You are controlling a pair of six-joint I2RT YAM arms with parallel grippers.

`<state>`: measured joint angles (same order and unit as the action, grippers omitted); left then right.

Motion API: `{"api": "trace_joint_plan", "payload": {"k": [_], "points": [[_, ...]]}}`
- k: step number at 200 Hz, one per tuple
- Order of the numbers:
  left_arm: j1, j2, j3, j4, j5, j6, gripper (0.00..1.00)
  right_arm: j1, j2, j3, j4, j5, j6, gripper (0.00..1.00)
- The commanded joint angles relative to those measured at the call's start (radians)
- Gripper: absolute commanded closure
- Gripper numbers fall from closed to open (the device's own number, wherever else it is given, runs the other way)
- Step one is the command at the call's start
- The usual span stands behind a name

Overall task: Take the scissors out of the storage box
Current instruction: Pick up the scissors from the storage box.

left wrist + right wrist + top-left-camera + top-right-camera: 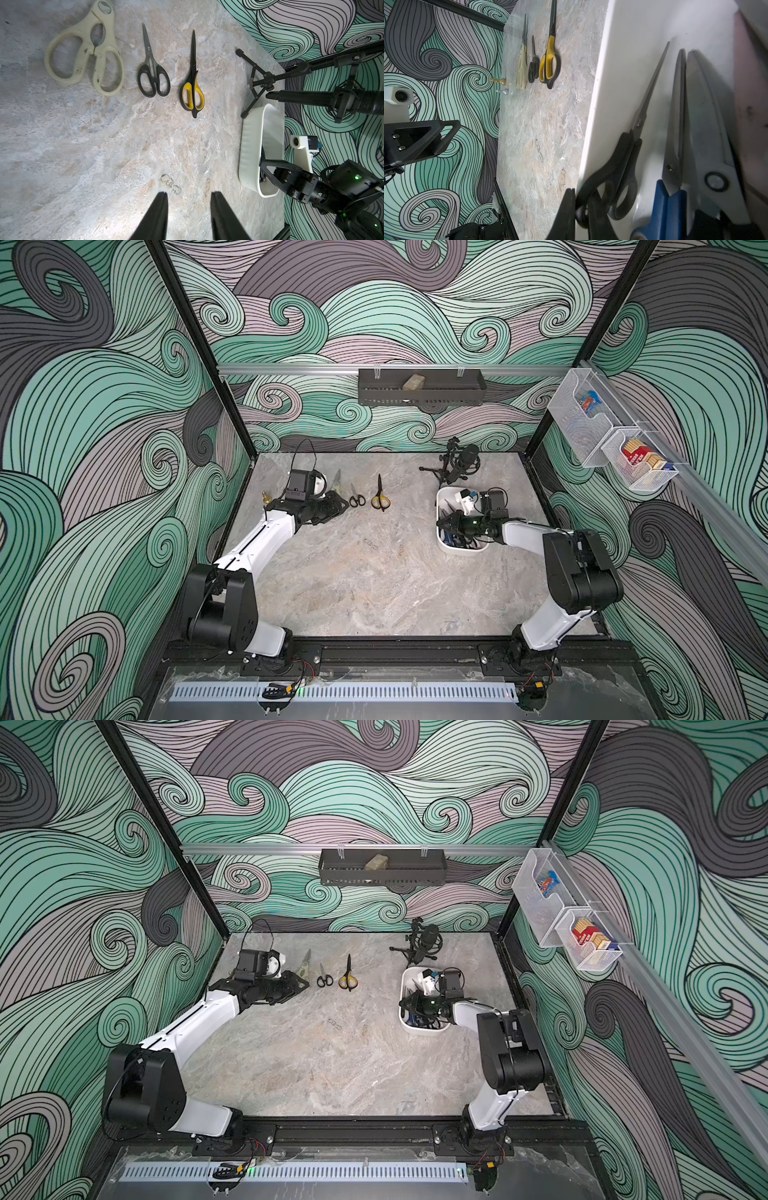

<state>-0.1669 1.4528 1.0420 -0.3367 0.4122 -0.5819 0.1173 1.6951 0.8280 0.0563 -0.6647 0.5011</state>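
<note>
**Right jaws clamped on a black handle loop inside the box**

Jaws on the right gripper (582, 200) are pinched tight on one handle loop of the black scissors (630, 164). That pair leans against the inner wall of the box (623, 72), blades pointing away from the fingers. One finger (568, 209) sits right at the rim line, and I cannot tell whether it is inside or outside the wall. Just beside the held pair lie blue scissors (661, 207) and a big pair (708, 128) with broad grey blades and a round pivot. A pink shape at the frame's edge is too blurred for me to name.

From above, I see the right arm rise from its near-right base with the elbow up. Its forearm crosses over the near half of the box, and the gripper is low at the rim facing the table's middle.

The left gripper (188, 196) stands partly open with nothing between its fingers, only bare table (124, 155). Its arm stretches from the near-left base toward the far left, low over the surface, just beside the cream scissors (87, 52).

Three pairs lie in a row well apart from the box, blades toward the far wall. The cream scissors are chunky scuffed plastic with a toothed notch between the handles. Next come small black scissors (153, 79), then yellow scissors (192, 91) with long dark blades.

The box is smooth white plastic with rounded corners and faint ribs outside. The table is marbled grey-beige.
</note>
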Motion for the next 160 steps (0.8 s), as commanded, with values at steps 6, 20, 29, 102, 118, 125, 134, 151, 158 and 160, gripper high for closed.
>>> {"api": "trace_joint_plan", "payload": {"k": [6,20,29,102,118,125,134,151,158,160], "points": [[0.009,-0.023,0.019,0.001,0.017,0.005,0.62,-0.008,-0.055,-0.001,-0.010,-0.021,0.000,1.00],[0.010,-0.023,0.018,0.004,0.021,0.004,0.62,-0.014,-0.076,-0.003,-0.021,-0.019,-0.001,1.00],[0.012,-0.023,0.019,0.005,0.023,0.007,0.62,-0.020,-0.088,-0.001,-0.029,-0.016,-0.005,1.00],[0.050,-0.021,-0.012,0.032,0.076,0.006,0.62,0.001,-0.166,0.064,-0.193,0.091,-0.079,1.00],[0.064,-0.022,-0.030,0.043,0.091,0.000,0.62,0.047,-0.175,0.115,-0.265,0.164,-0.123,1.00],[0.071,-0.021,-0.036,0.045,0.097,-0.002,0.62,0.073,-0.175,0.140,-0.289,0.196,-0.137,1.00],[0.078,-0.021,-0.042,0.050,0.103,-0.003,0.62,0.106,-0.168,0.168,-0.317,0.230,-0.148,1.00],[0.094,-0.022,-0.048,0.051,0.112,-0.002,0.62,0.166,-0.147,0.223,-0.357,0.300,-0.153,1.00],[0.098,-0.023,-0.050,0.051,0.114,0.000,0.63,0.192,-0.134,0.245,-0.374,0.333,-0.155,1.00],[0.100,-0.024,-0.051,0.051,0.115,0.001,0.63,0.199,-0.130,0.254,-0.377,0.342,-0.156,1.00]]}}
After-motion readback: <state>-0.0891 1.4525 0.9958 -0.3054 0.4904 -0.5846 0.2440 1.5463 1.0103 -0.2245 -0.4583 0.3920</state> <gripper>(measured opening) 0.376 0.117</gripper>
